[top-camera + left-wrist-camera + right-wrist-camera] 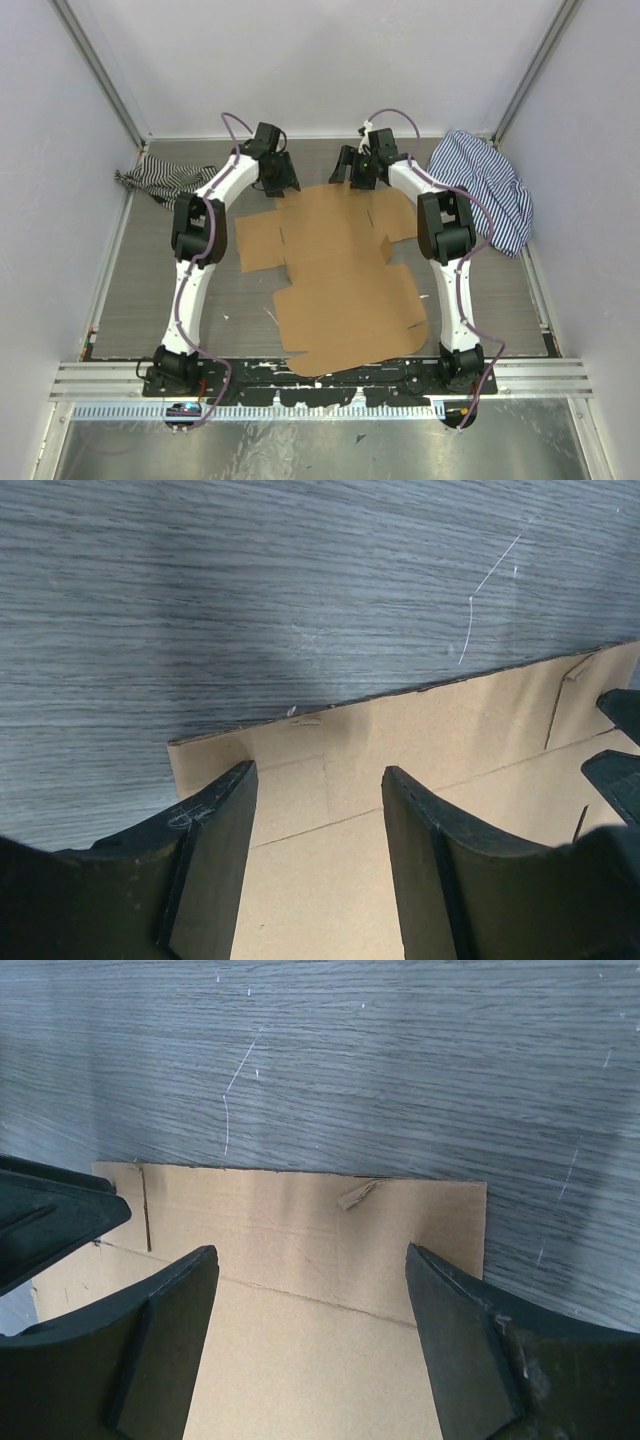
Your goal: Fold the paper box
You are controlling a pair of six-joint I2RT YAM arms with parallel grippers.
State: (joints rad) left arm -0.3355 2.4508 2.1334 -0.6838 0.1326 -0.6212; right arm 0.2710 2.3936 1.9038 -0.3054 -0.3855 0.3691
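Nearest our bases, the paper box (340,290) lies flat and unfolded on the table (150,290), its brown sheet reaching away between our arms to its far flap. Over that far edge our left gripper (318,780) hangs with jaws partly apart and our right gripper (311,1255) with jaws wide, neither holding anything. We judge the step is raising this flap, so we should lower both evenly, catch the edge near its corners and lift together along the crease, keeping off the left striped cloth (160,182) and right striped cloth (485,190) beyond.
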